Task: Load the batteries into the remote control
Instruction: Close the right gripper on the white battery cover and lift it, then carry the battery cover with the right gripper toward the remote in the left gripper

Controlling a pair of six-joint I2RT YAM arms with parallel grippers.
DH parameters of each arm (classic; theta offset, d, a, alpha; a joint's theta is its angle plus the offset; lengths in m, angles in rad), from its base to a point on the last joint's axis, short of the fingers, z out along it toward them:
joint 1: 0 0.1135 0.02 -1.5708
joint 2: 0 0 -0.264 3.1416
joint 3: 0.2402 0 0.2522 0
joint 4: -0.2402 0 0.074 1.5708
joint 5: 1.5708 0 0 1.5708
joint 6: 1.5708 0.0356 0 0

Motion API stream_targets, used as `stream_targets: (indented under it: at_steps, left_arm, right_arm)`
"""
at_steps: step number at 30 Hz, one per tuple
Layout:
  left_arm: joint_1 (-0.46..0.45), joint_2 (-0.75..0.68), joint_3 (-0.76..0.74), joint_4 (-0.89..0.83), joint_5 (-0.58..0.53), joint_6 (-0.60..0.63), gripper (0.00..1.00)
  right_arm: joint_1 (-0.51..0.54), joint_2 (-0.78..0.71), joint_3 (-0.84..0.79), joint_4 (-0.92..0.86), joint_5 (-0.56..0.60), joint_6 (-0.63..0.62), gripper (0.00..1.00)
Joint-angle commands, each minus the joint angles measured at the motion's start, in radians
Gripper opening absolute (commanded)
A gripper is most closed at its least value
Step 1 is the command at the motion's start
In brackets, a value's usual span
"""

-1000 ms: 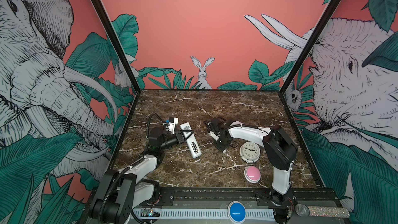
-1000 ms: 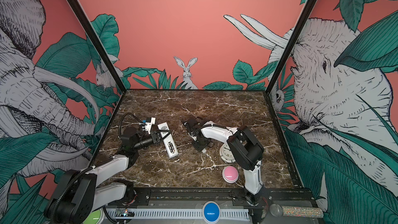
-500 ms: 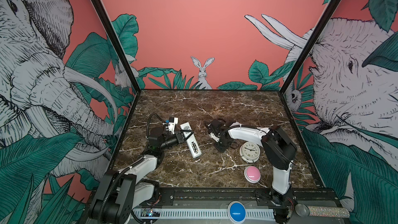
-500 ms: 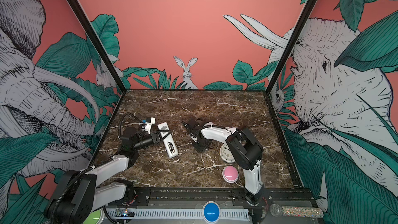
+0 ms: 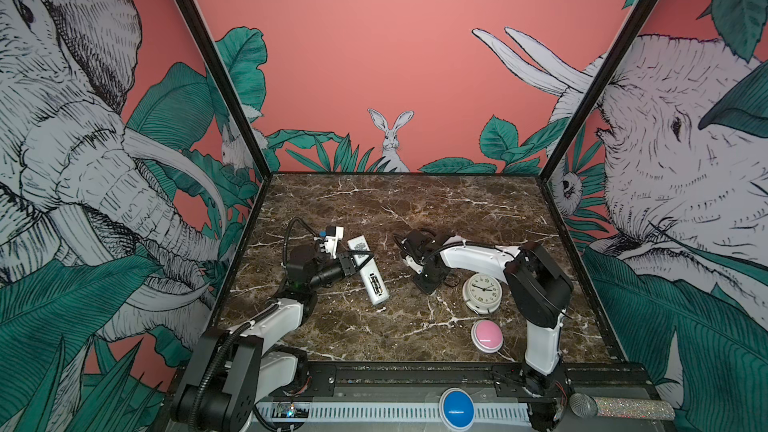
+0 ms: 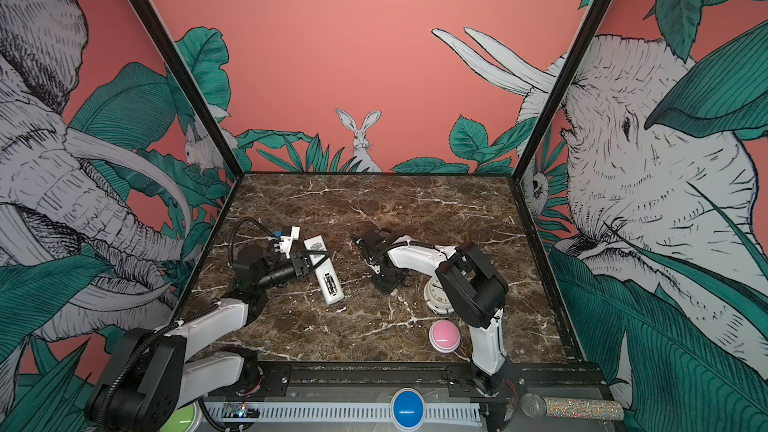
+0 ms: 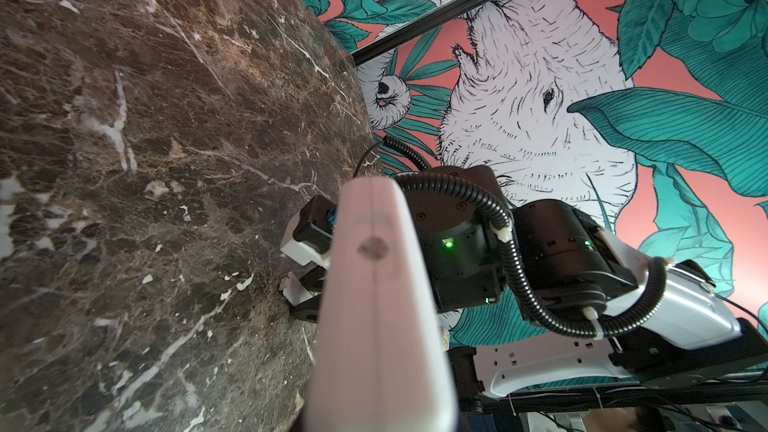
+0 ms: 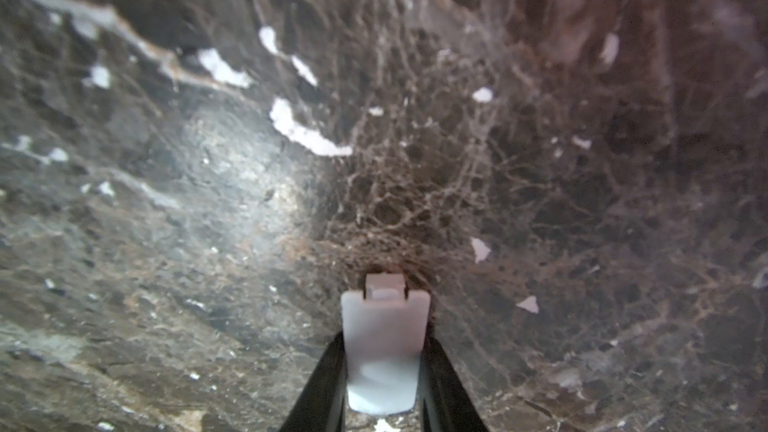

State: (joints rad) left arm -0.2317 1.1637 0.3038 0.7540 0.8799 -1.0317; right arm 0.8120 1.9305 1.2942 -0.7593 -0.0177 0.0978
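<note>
Moved: R arm's elbow has leaned a touch to the left vs a sec ago. Remote control (image 5: 372, 281), clock (image 5: 482, 293) and L arm are in the same spots.
L end effector (image 5: 358, 263): clenched on the remote control, reaching in from the left and gripping across its far half. Same in both top views (image 6: 312, 261).
Remote control: left-centre of the worktop (image 5: 395, 209), back side up. It runs far-to-near, w/ the near end slanting a bit right. Sticker at the far end, dark open bay toward the near end (image 6: 330, 284). L wrist view shows its end edge-on (image 7: 374, 305). It is lifted off the worktop.
R end effector (image 5: 426, 284): mid-worktop, pointing down, well apart from the remote control. R wrist view (image 8: 384, 338) shows it grasping a small white cover piece (image 8: 384, 351) between black fingers (image 8: 320, 384).
Cover piece: tabbed end right at the worktop; touching or not, can't tell.
Clock: round, white, face up, just right of the R end effector, beside the R forearm.
Pink button (image 5: 486, 336): near side of the clock, toward the front right.
Front rail: blue button (image 5: 456, 406) at centre, glitter mic (image 5: 619, 407) at far right.
</note>
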Motion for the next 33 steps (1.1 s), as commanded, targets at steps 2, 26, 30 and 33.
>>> stream_targets:
  at_steps: [2,26,30,33]
  left_arm:
    - [0.009,-0.028,-0.009,0.031,0.019,-0.001,0.00]
    - [0.011,-0.030,-0.008,0.025,0.009,0.003,0.00]
    - [0.011,-0.034,-0.007,0.025,-0.001,0.009,0.00]
    - [0.011,-0.044,-0.005,0.022,-0.011,0.016,0.00]
  right_arm:
    - [0.006,0.032,-0.032,-0.003,0.009,0.003,0.29]
    - [0.007,-0.111,-0.074,0.077,-0.059,-0.042,0.20]
    - [0.012,-0.206,-0.122,0.149,-0.087,-0.070,0.18]
    - [0.018,-0.290,-0.172,0.219,-0.105,-0.085,0.17]
